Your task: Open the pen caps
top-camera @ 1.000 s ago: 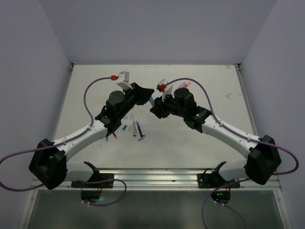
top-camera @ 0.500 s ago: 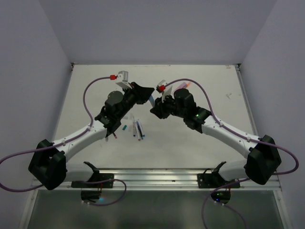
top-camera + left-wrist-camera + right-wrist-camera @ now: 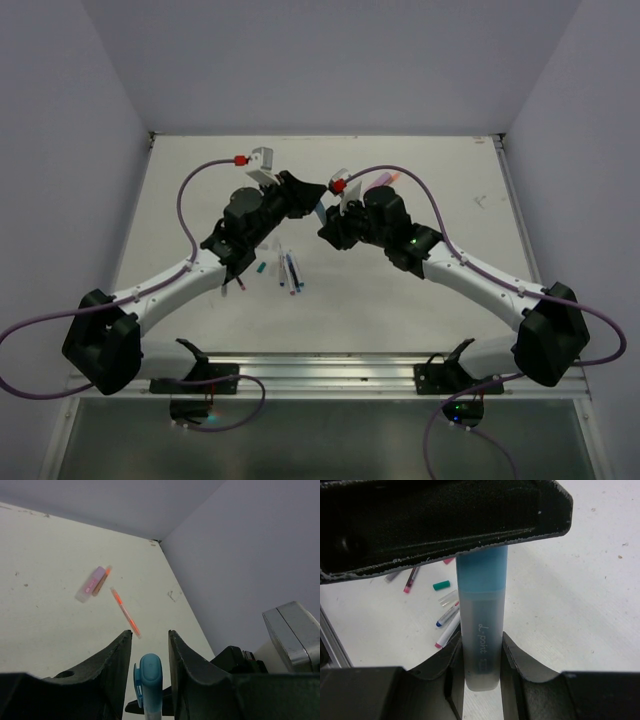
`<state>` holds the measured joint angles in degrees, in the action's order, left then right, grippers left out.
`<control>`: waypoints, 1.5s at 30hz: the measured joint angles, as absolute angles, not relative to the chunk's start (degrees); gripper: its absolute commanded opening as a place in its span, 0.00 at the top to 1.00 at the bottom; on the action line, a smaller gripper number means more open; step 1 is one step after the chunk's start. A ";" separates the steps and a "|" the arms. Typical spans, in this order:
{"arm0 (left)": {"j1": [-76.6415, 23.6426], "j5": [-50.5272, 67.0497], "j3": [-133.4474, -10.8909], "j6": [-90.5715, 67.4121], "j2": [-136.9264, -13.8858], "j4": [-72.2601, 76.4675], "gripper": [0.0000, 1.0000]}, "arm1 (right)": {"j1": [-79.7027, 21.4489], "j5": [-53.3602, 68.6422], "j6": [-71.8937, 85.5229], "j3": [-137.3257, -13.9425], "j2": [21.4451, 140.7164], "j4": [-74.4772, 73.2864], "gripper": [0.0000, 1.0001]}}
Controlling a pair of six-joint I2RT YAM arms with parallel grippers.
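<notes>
Both arms meet in the air above the middle of the table [image 3: 470,170], sharing one pen [image 3: 317,208] between them; the left gripper [image 3: 305,192] has its jaws part open around the light blue cap [image 3: 150,672], whose rounded end and side clip show between the two black fingers [image 3: 117,675] in the left wrist view; the right gripper [image 3: 481,637] pinches the pen's frosted grey body, printed with "L-point", low down between its fingers [image 3: 512,660]; from the right wrist the light blue cap [image 3: 481,570] runs straight up out of that frosted body and passes behind the dark underside of the left gripper, so cap and body are joined in one line, the cap not yet off; on the table below and to the left lie loose pens [image 3: 447,625], a blue-tipped one and a pink-tipped one side by side, with a clear cap [image 3: 448,598] and a teal cap [image 3: 441,585] just beyond them and a dark red pen [image 3: 411,579] further off; the top view shows the same cluster near the left arm; toward the far right of the table an orange pen [image 3: 126,614] lies alone, near a stubby lilac marker [image 3: 91,584] that has another orange pen touching its side
</notes>
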<state>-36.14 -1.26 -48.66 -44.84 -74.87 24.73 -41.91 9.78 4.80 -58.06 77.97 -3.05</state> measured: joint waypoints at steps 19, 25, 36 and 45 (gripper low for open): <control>-36.80 -2.37 -51.11 -45.23 -77.03 21.52 1.00 | -42.09 8.01 4.73 -59.20 79.05 -3.84 1.00; -36.93 -4.49 -52.77 -43.66 -77.03 18.90 1.00 | -42.15 7.29 4.21 -59.13 79.75 -2.66 1.00; -35.35 -2.42 -59.94 -39.62 -77.19 11.60 1.00 | -42.37 6.37 4.40 -52.47 78.30 12.32 1.00; -26.15 -6.72 -69.65 -39.90 -73.78 29.15 1.00 | -43.51 7.01 5.80 -42.46 81.62 2.55 1.00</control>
